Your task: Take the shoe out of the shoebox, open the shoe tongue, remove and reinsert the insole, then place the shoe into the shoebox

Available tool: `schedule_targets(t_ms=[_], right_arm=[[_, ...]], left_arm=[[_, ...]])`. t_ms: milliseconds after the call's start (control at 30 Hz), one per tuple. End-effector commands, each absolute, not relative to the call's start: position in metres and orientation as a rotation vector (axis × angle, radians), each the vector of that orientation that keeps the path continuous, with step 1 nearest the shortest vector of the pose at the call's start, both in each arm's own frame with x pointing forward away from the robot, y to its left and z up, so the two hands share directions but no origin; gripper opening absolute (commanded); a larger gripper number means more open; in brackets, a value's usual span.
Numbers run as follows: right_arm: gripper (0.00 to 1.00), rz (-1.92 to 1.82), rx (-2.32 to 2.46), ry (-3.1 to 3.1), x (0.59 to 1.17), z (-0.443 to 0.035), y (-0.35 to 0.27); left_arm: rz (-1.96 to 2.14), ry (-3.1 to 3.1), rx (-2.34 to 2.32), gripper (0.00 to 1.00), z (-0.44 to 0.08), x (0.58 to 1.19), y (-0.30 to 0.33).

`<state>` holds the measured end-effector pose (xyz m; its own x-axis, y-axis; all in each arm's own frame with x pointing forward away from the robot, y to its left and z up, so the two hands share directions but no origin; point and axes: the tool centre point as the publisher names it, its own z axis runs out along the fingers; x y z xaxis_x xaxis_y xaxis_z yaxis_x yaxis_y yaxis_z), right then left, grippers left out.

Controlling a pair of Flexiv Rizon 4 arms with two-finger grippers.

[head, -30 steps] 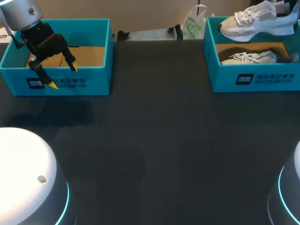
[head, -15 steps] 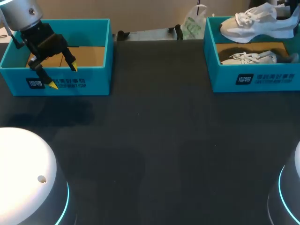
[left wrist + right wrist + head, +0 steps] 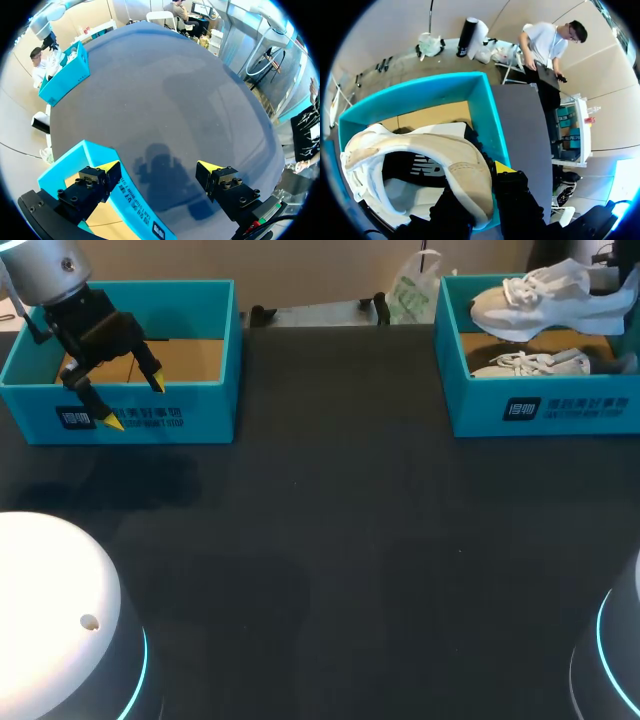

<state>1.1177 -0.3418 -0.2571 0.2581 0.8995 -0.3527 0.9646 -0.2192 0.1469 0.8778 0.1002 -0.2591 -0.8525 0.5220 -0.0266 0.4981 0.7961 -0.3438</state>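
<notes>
A white sneaker point(image 3: 535, 298) hangs just above the teal shoebox point(image 3: 545, 408) at the table's back right. In the right wrist view my right gripper point(image 3: 481, 192) is shut on the heel collar of the sneaker point(image 3: 415, 150), one yellow tip showing outside the shoe, with the shoebox point(image 3: 425, 92) beneath. A second pale shoe point(image 3: 530, 364) lies inside that box. My left gripper point(image 3: 134, 401) stands open over the front wall of another teal box point(image 3: 190, 302) at the back left. Its fingers straddle that box's wall point(image 3: 132, 200), with nothing held by my left gripper point(image 3: 159, 169).
The left box shows only its cardboard floor. A white plastic bag point(image 3: 412, 288) and black clamps point(image 3: 380, 308) sit at the table's far edge between the boxes. The white arm bases point(image 3: 50, 620) fill the near corners.
The sneaker in my right gripper has shifted slightly down and toward the near side over its box. My left arm has not moved.
</notes>
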Motion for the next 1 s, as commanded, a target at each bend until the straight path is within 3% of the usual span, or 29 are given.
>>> schedule_targets(t_ms=[33, 1000], right_arm=[[0.00, -0.264, 2.202, 1.711, 1.115, -0.258, -0.342], [0.00, -0.287, 2.169, 1.771, 1.154, -0.296, -0.335]], left_arm=[[0.524, -2.911, -0.829, 1.00, -0.259, 0.878, 0.101], [0.524, -2.911, -0.829, 1.00, -0.259, 0.878, 0.101]])
